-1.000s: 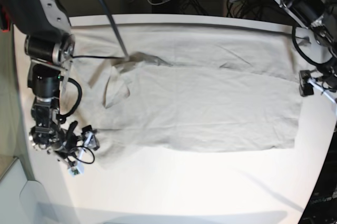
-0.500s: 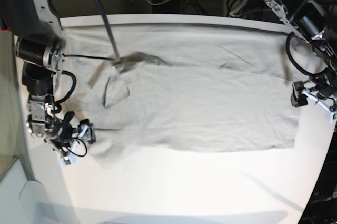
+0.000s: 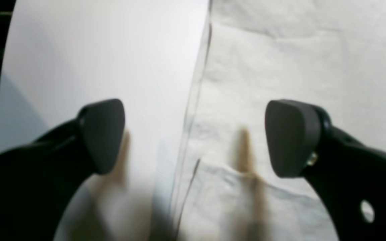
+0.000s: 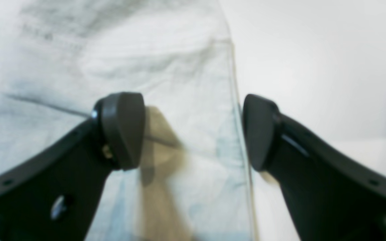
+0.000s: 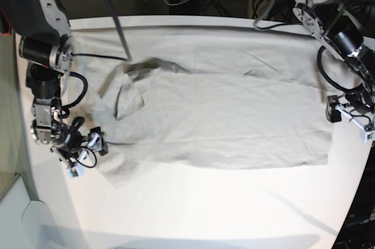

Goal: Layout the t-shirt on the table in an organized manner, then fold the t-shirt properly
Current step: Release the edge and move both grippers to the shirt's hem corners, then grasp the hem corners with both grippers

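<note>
White and smooth, the table (image 5: pixel 193 214) fills most of the base view, and you can see the t-shirt (image 5: pixel 222 114) lying spread across it, nearly flat, with a bunched spot near the neck.

Since half a second ago, your right gripper (image 5: pixel 82 146) has slid a little higher along the shirt's edge, and your left gripper (image 5: pixel 350 113) has moved a bit lower, by the other edge. The shirt itself looks the same as before.

From the base view you cannot tell how the jaws stand. Your wrist cameras show it. The left gripper (image 3: pixel 193 137) is spread wide and holds nothing; one pad is over bare table, the other over cloth, with the shirt's hem (image 3: pixel 193 87) running between them. The right gripper (image 4: pixel 193 130) is spread wide too and empty, with the shirt's edge between its pads.

The pads (image 4: pixel 124 129) are dark, rounded and dull. The cloth is soft, pale beige and lightly wrinkled.
</note>
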Available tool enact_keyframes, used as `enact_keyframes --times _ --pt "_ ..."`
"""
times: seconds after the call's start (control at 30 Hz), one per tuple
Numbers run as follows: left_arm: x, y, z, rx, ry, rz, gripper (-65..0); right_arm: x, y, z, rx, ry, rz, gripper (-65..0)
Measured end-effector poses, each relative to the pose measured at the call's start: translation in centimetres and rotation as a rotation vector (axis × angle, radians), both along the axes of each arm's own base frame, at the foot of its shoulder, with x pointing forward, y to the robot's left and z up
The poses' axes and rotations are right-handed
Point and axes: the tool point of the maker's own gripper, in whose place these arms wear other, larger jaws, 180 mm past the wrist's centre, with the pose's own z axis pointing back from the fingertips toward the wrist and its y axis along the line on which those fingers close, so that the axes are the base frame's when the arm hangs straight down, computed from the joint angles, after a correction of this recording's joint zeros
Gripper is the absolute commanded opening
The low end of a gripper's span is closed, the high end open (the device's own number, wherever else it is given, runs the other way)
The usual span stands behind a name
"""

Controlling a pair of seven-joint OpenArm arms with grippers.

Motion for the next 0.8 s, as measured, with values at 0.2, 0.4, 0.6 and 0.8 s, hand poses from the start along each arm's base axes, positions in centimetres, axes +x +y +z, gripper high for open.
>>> enact_keyframes --times 0.2,0.4,0.6,0.8 --pt "1.4 -0.1 0.8 -0.007 -0.069 -0.002 0.0 -0.2 0.0 -0.1 0.005 -0.007 -0.002 -37.6" --pt "1.5 -1.0 -1.1 -0.060 -0.033 -0.008 0.0 -0.4 -0.1 -0.4 0.010 -0.005 -0.011 -65.0" --pt "3.1 -1.1 -1.1 -0.104 -0.083 -0.005 0.0 -0.4 -0.2 -0.4 0.012 -0.006 -0.012 -64.2" --pt "5.7 -0.9 0.5 -0.119 -0.152 0.007 0.0 -0.4 -0.1 -0.4 0.013 -0.006 -0.012 -64.2"
